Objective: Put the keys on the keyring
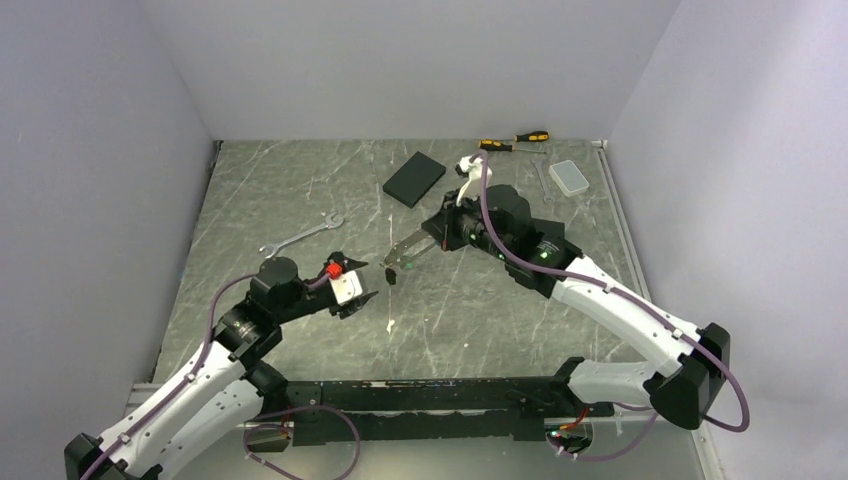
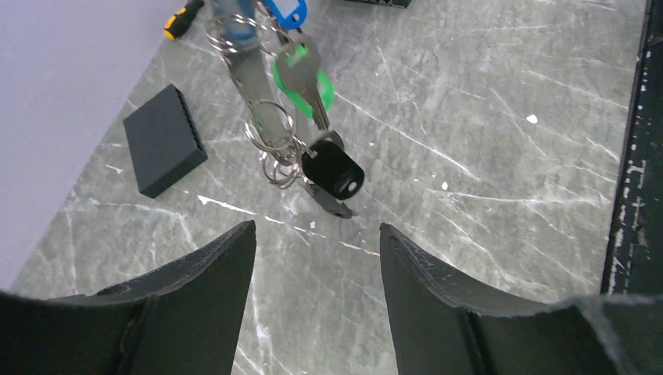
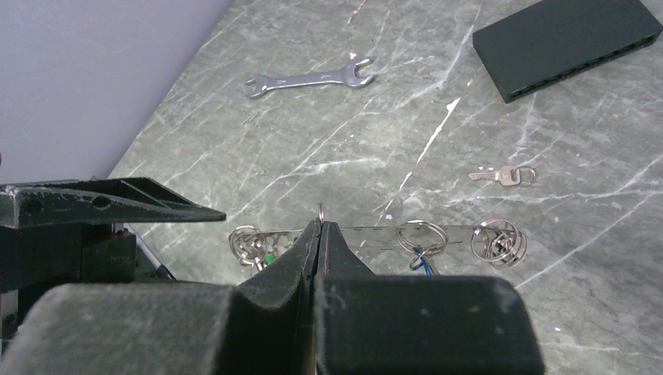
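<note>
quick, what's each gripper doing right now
left gripper: open, holding nothing
right gripper: shut on the keyring

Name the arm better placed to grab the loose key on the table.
Left. The left gripper is open and empty; the right gripper is shut on the keyring. The loose key lies apart on the table.

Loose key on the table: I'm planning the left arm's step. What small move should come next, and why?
Probably bring the open left end effector forward to the keyring held by the right one and grasp it, to take it over. The loose key lies alone on the table, apart from the keyring, which the right end effector holds shut, with other keys already hanging from it.
</note>
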`<state>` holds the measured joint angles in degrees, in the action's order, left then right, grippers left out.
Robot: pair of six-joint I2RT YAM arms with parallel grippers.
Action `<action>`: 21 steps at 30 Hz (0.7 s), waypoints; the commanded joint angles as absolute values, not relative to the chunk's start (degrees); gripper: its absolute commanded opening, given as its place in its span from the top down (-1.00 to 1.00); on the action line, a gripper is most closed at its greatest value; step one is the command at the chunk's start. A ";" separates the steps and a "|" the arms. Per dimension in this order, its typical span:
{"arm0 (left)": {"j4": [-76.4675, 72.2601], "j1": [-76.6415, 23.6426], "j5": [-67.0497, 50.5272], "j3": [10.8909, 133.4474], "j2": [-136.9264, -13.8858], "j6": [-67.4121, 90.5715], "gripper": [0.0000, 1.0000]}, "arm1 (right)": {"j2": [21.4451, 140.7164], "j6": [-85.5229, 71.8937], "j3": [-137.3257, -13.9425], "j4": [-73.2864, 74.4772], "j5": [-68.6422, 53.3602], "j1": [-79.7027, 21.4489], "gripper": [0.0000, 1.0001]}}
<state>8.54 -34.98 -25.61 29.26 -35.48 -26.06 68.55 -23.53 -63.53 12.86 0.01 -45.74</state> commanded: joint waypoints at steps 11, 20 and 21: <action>-1.69 -35.16 -24.32 29.61 -40.17 -28.13 -0.01 | 62.56 -22.96 -61.62 7.27 0.26 -45.73 1.00; -0.55 -35.07 -25.28 30.23 -37.75 -26.91 -0.34 | 61.70 -23.29 -60.82 7.03 -1.27 -45.70 1.00; -0.15 -35.07 -26.06 30.90 -37.70 -26.90 -0.40 | 61.70 -23.29 -60.82 7.10 -1.31 -45.76 1.00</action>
